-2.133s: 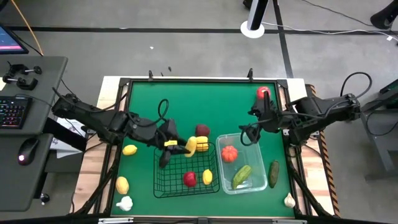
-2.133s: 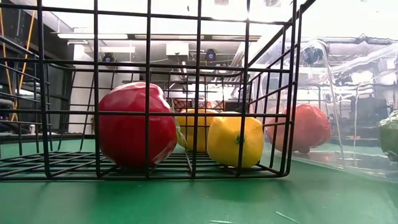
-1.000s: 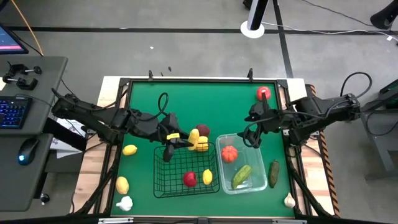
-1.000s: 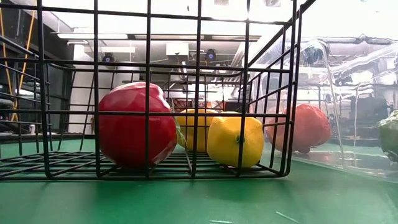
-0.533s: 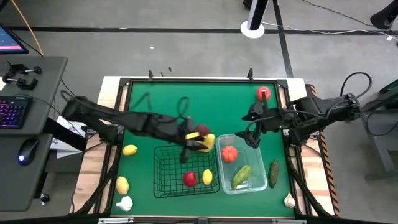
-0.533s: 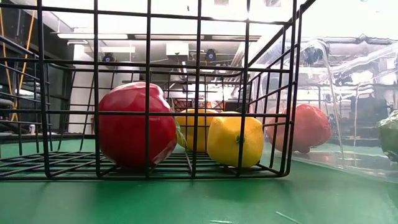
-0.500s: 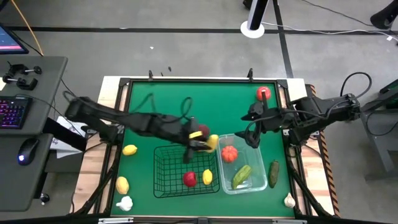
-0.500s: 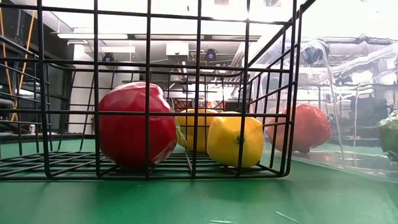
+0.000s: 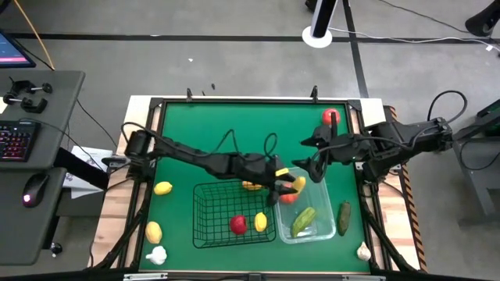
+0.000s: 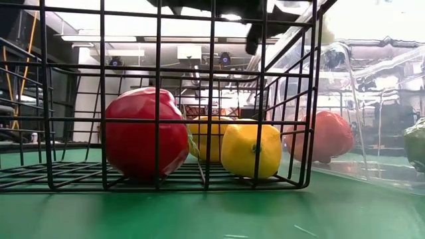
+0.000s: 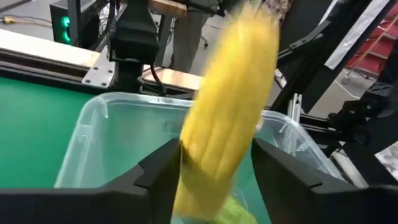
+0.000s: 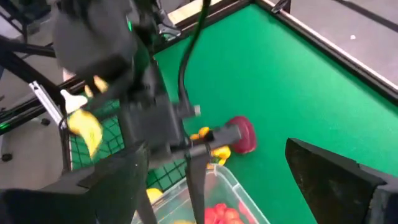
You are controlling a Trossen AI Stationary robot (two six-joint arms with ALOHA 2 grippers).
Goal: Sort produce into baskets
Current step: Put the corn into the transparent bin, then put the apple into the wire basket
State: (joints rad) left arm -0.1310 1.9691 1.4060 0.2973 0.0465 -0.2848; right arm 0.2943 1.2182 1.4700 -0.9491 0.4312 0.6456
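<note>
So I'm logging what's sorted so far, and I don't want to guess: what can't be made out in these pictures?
- High view: the left gripper covers part of the clear tub.
- Left wrist view: the corn is motion-blurred and hides the tub's contents.
- Low view: the green item is cut off by the picture edge.
- High view: the yellow piece by the black basket is partly under the arm.

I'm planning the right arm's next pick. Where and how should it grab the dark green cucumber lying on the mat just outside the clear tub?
Probably across the middle of the cucumber, coming straight down from above. It lies flat on the green mat, long axis running roughly alongside the tub's long wall, so the fingers should close across its narrow width. The clear tub sits close beside it, so keep that finger tight to the cucumber.
</note>
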